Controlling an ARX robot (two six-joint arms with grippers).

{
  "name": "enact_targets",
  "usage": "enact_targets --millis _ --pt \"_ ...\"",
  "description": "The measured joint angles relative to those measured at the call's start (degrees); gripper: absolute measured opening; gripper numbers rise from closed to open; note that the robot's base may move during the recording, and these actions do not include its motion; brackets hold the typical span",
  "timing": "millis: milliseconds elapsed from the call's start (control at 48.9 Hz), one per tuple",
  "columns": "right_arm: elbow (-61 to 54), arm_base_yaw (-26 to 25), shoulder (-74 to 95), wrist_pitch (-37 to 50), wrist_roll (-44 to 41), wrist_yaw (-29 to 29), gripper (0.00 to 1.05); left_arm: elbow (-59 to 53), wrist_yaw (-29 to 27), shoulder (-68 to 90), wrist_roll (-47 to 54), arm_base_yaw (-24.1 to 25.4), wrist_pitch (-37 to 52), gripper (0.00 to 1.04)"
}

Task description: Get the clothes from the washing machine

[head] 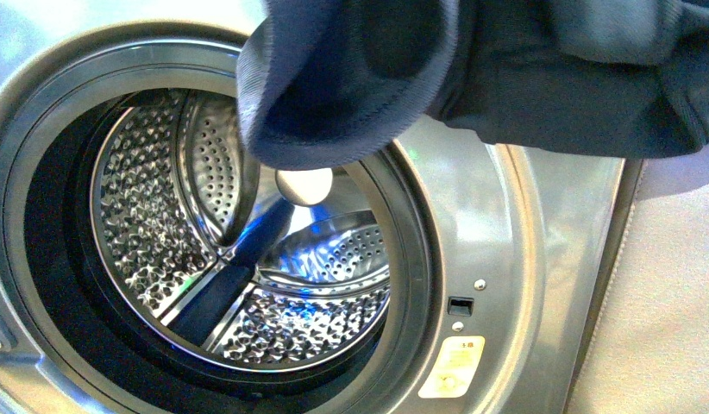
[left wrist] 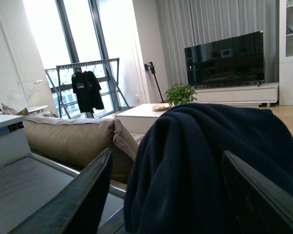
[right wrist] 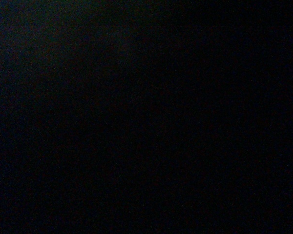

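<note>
The dark navy clothes (head: 472,69) hang across the top of the front view, in front of the washing machine (head: 472,224), outside its round porthole. The perforated steel drum (head: 161,216) behind shows no fabric inside. In the left wrist view the same clothes (left wrist: 200,165) bulge between the two dark fingers (left wrist: 83,200) of my left gripper (left wrist: 171,195), which stands open with its jaws wide apart. The right wrist view is dark. My right gripper is shut on the clothes and does not show in any frame.
A yellow warning sticker (head: 453,366) sits on the washer's front, low on the right. The left wrist view looks into a living room: a tan sofa (left wrist: 73,141), a white low table (left wrist: 141,114), a television (left wrist: 224,58) and a drying rack (left wrist: 88,87).
</note>
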Motion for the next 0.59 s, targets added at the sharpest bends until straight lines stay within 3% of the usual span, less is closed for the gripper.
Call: enact_targets --millis 205,450,593 --pt "-4.9 -3.1 -7.6 -0.5 2.3 -2.7 0.12 0.1 0.0 -0.2 0.1 0.0 0.0 1.00" --pt "-10.1 -13.0 -18.6 -3.7 7.0 -11.5 0.12 0.1 0.0 -0.3 0.1 0.0 0.0 0.98" --pt "-10.3 -25.4 -24.0 -4.5 12.2 -21.6 0.12 0.1 0.0 -0.3 0.1 0.0 0.0 0.98"
